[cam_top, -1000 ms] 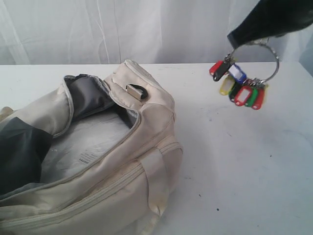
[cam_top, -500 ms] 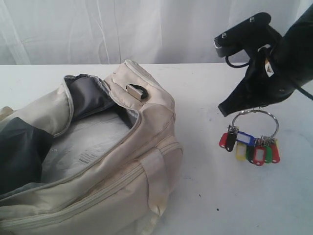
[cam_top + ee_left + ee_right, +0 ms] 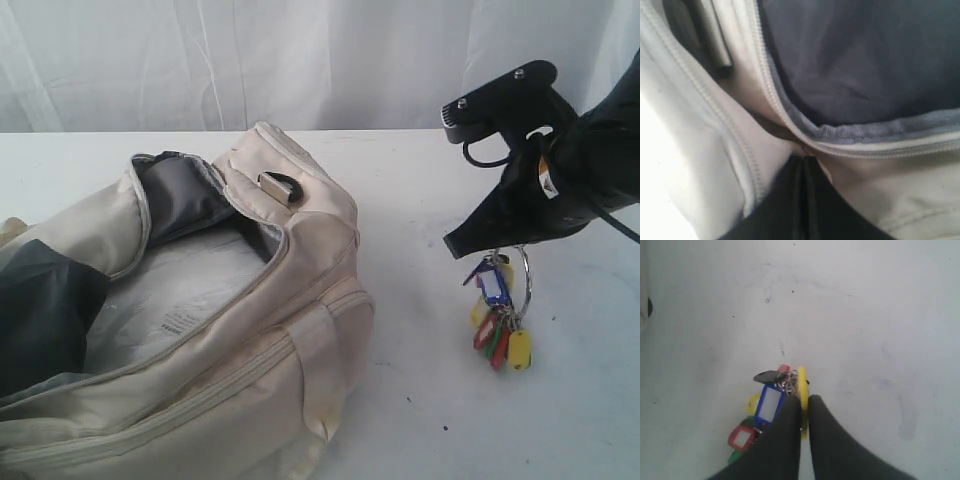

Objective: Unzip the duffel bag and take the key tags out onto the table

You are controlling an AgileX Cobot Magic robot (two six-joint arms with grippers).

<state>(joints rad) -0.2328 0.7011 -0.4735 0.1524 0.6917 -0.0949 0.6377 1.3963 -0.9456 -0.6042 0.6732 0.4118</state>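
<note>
right gripper (image 3: 463, 246) clamps the key tags (image 3: 497, 322) hanging over the table (image 3: 420, 190); left gripper (image 3: 803, 160) pinches fabric of the open bag (image 3: 300, 330).

Cream duffel bag (image 3: 250, 330) lies unzipped & gaping, grey lining showing, on counter's (image 3: 420, 190) left. Key tags (image 3: 497, 320), yellow/blue/red/green, dangle bunched on ring, rt of bag, over white counter.
</note>
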